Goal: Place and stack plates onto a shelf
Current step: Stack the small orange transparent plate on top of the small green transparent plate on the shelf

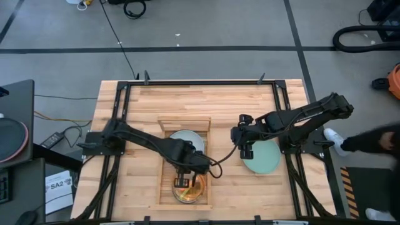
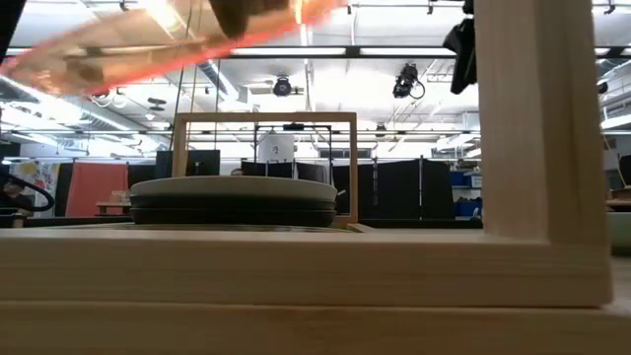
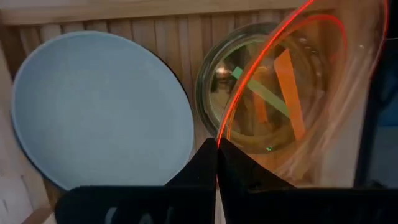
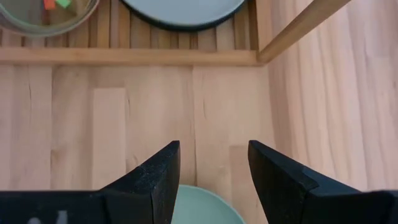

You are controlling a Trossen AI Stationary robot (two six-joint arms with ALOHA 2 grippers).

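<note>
The shelf (image 1: 164,162) is a light-wood slatted tray in the middle of the table. At its far end a pale blue-white plate (image 1: 187,139) lies on top of dark plates (image 2: 235,210). At its near end lies a clear greenish plate (image 3: 214,87). Above that plate hangs a translucent orange plate (image 3: 298,81), with my left gripper (image 1: 182,182) shut on it. To the right of the shelf my right gripper (image 1: 245,152) stands open over the far-left rim of a mint green plate (image 1: 265,159) that lies flat on the table. My left gripper pinches the orange plate's rim (image 3: 225,127) between its two fingers, which point down from above. The plate is lifted clear and tilted, one side higher (image 2: 148,39), above the clear plate at the shelf's near end.
The shelf's raised wooden rim (image 4: 258,57) lies between the two grippers. Bare plank tabletop (image 1: 219,100) lies beyond the shelf and to its left. A black frame (image 1: 119,125) runs along the table's edges. A person's shoe (image 1: 331,134) shows at the right.
</note>
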